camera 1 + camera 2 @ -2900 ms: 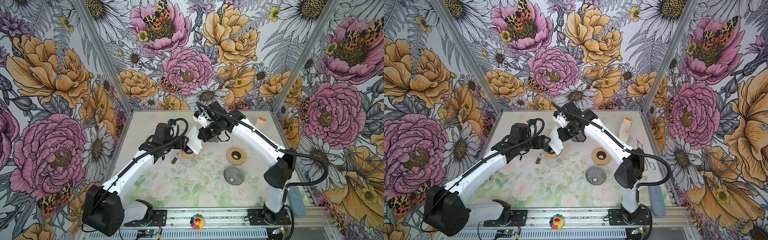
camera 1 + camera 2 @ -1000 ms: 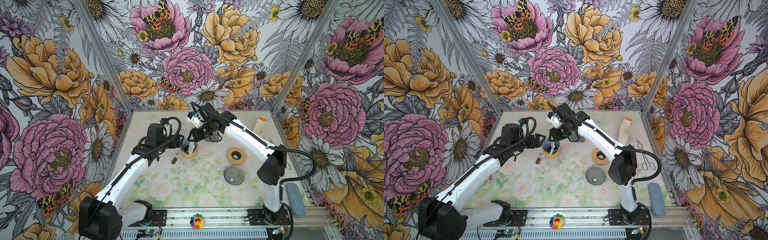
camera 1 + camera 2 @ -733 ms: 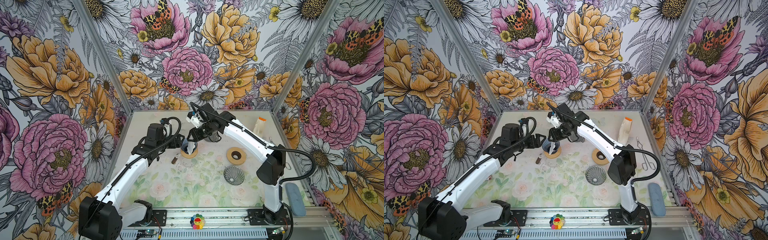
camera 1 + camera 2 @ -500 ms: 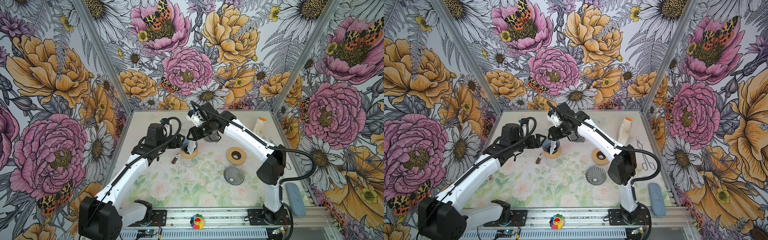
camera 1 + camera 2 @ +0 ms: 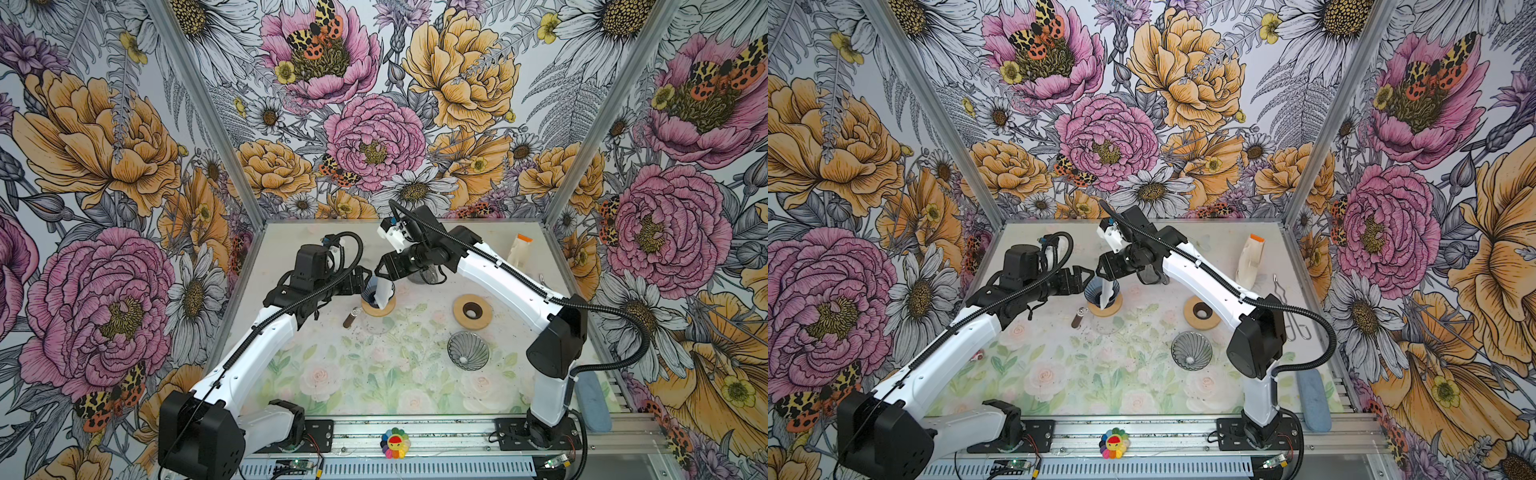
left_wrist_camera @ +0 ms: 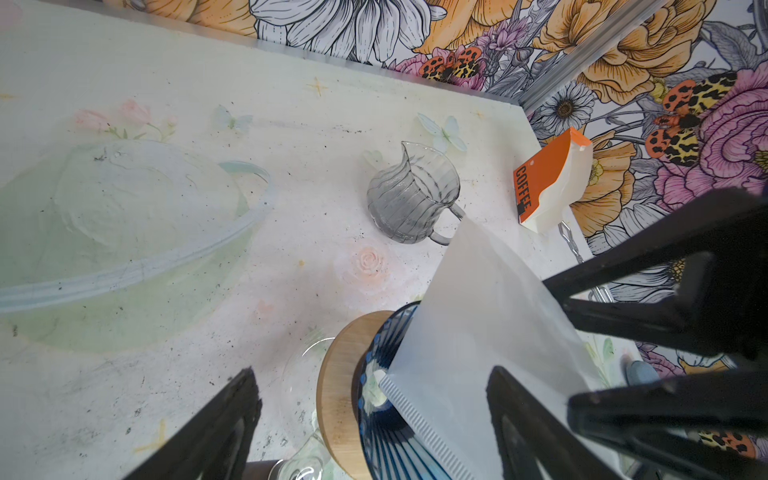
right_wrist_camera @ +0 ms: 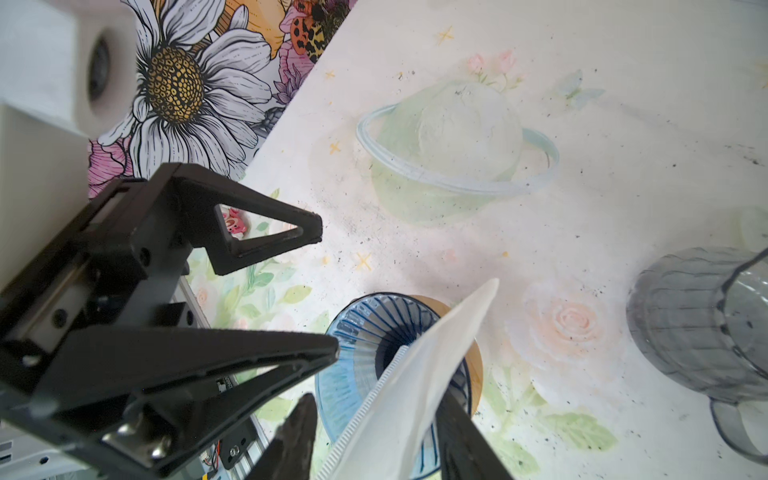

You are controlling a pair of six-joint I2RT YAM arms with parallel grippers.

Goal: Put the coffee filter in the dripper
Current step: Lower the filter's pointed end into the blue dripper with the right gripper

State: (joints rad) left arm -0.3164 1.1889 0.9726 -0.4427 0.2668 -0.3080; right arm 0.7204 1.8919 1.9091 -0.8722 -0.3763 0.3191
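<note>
- Right wrist view: coffee filter (image 7: pixel 415 374) tip-down in blue dripper (image 7: pixel 357 332), between right tool's (image 7: pixel 376 405) parted jaws; grip unclear.
- Left tool (image 7: pixel 326 289) wide open, empty, beside dripper.
- Left wrist view, not right, shows coffee bag (image 6: pixel 544 183).

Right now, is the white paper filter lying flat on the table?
No, the coffee filter stands upright with its tip inside the blue dripper.

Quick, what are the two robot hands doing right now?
Left gripper: open, holding nothing, beside the dripper.
Right gripper: open, jaws apart around the coffee filter.
</note>
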